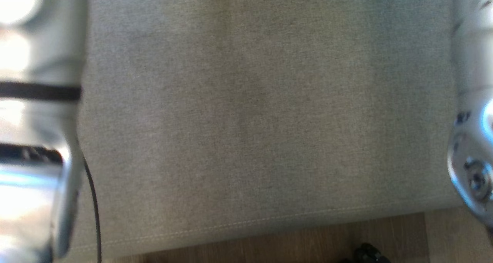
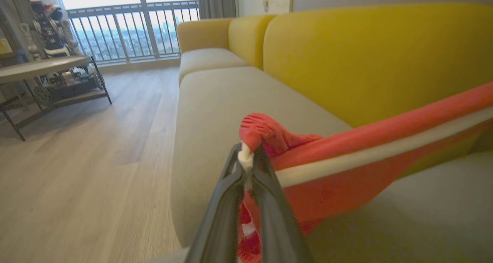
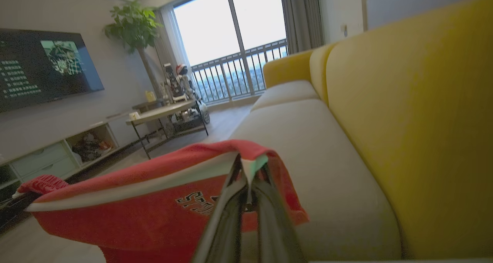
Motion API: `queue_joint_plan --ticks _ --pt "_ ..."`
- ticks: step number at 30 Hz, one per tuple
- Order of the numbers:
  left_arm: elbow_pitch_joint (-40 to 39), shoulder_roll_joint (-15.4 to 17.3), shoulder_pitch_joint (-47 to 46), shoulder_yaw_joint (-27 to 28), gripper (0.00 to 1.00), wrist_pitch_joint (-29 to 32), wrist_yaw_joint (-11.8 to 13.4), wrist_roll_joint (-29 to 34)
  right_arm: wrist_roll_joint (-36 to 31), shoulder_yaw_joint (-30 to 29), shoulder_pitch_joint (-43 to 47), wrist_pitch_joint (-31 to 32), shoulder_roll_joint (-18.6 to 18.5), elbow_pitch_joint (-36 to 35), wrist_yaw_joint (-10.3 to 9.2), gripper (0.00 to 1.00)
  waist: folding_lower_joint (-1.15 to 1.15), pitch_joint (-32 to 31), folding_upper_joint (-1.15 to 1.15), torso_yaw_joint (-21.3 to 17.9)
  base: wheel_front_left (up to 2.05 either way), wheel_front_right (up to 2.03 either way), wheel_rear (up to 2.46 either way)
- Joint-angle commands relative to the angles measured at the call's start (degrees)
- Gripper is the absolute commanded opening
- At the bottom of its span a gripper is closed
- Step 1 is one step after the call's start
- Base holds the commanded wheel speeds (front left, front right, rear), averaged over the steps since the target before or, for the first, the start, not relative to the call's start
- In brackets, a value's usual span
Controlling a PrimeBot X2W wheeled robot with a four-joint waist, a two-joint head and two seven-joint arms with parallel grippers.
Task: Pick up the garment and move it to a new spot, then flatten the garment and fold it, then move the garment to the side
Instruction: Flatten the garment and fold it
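Observation:
The garment (image 2: 346, 178) is red with a white stripe and dark lettering. It hangs stretched between my two grippers above the grey sofa seat (image 2: 215, 101). My left gripper (image 2: 246, 159) is shut on one corner of it, at the white trim. In the right wrist view my right gripper (image 3: 248, 168) is shut on the other corner of the garment (image 3: 146, 213), which spreads away to the left toward the far gripper. In the head view the grey seat cushion (image 1: 250, 120) lies below, with my pale forearms blurred at the left edge (image 1: 38, 120) and right edge (image 1: 473, 139).
The yellow sofa backrest (image 2: 366, 55) runs along the far side of the seat. Wooden floor (image 2: 88, 159) lies in front of the sofa. A low table (image 3: 165, 113) stands by the balcony window, and a TV (image 3: 42, 66) hangs above a long cabinet.

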Motion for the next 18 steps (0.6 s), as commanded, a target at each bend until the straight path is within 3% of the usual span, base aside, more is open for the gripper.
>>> queue_joint_plan --ticks 1,9,18 --pt "0.7 2.1 2.0 -0.3 0.00 -0.5 -0.2 0.7 0.7 0.9 2.0 1.8 0.2 1.2 -0.47 0.00 0.00 -0.3 0.00 0.5 0.00 0.00 0.00" --pt "9.8 -0.6 14.3 -5.0 0.00 -4.9 0.3 1.7 -3.4 4.4 8.9 10.0 -2.9 13.9 -0.47 0.00 0.00 -2.9 0.00 2.3 0.00 0.00 0.00" --pt "16.2 -1.5 20.4 -9.3 0.00 -6.1 -0.2 3.3 -2.6 9.7 12.6 12.2 -5.2 17.0 -0.47 0.00 0.00 -6.8 0.00 3.4 0.00 0.00 0.00"
